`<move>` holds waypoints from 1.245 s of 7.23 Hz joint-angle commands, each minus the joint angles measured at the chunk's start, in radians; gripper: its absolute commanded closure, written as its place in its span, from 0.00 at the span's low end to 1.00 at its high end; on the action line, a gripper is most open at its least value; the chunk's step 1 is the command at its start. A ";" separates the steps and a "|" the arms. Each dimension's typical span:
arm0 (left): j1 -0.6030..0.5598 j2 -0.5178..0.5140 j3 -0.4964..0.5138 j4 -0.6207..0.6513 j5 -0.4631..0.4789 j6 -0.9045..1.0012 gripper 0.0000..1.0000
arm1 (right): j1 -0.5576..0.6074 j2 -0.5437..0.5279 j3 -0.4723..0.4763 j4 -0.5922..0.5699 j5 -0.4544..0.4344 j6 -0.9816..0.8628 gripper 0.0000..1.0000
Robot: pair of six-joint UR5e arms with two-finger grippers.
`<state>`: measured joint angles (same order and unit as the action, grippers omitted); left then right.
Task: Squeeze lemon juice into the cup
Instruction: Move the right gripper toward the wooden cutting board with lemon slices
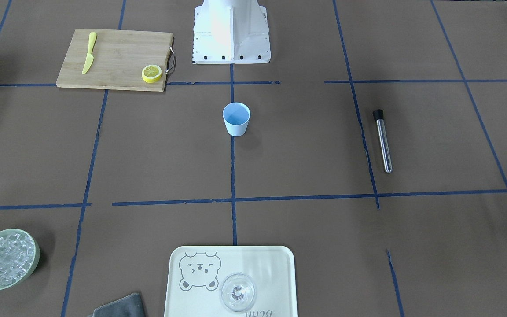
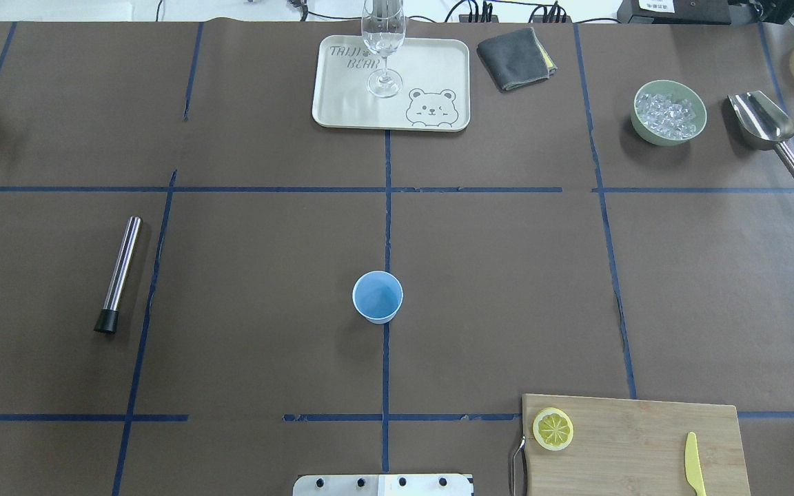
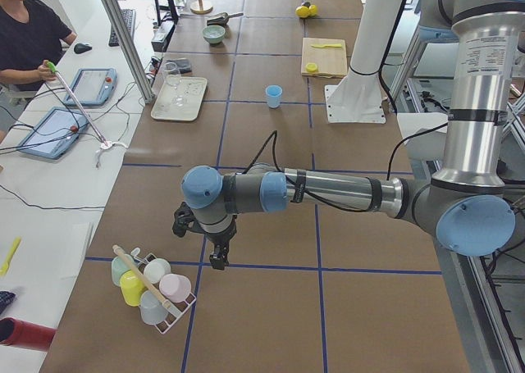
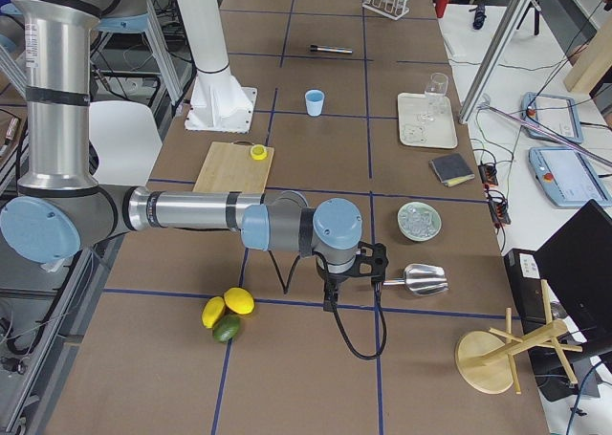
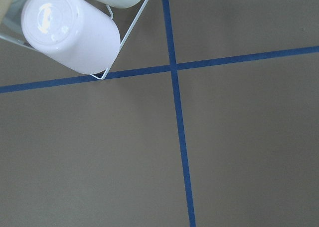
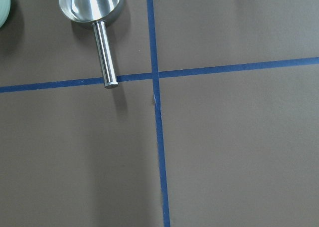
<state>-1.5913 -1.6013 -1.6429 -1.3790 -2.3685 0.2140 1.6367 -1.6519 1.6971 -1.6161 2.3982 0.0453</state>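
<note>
One lemon slice (image 1: 152, 73) lies flat on the corner of a wooden cutting board (image 1: 117, 55); it also shows in the overhead view (image 2: 553, 428). The light-blue cup (image 1: 236, 119) stands upright and empty at the table's middle, also in the overhead view (image 2: 378, 297). My left gripper (image 3: 215, 254) shows only in the exterior left view, low over the table's end beside a rack of cups, far from the cup; it is open. My right gripper (image 4: 330, 296) shows only in the exterior right view, near a metal scoop; it is open.
A yellow plastic knife (image 2: 694, 465) lies on the board. A metal muddler (image 2: 118, 273), a bear tray (image 2: 431, 69) with a clear glass (image 2: 383, 41), a grey cloth (image 2: 515, 58), a green ice bowl (image 2: 668, 112) and a scoop (image 2: 762, 122) are around. Whole lemons and a lime (image 4: 228, 313) lie near the right arm.
</note>
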 commanded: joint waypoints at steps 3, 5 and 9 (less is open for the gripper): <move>-0.001 -0.003 -0.062 0.001 0.000 -0.010 0.00 | 0.000 0.009 0.009 -0.004 0.013 0.016 0.00; 0.014 -0.020 -0.182 0.005 0.005 -0.013 0.00 | -0.003 0.018 0.022 -0.001 0.024 0.018 0.00; 0.258 -0.126 -0.265 0.002 0.026 -0.302 0.00 | -0.033 0.023 0.022 -0.005 0.019 0.015 0.00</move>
<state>-1.4157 -1.6922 -1.8818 -1.3740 -2.3425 0.0219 1.6225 -1.6285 1.7192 -1.6209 2.4148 0.0622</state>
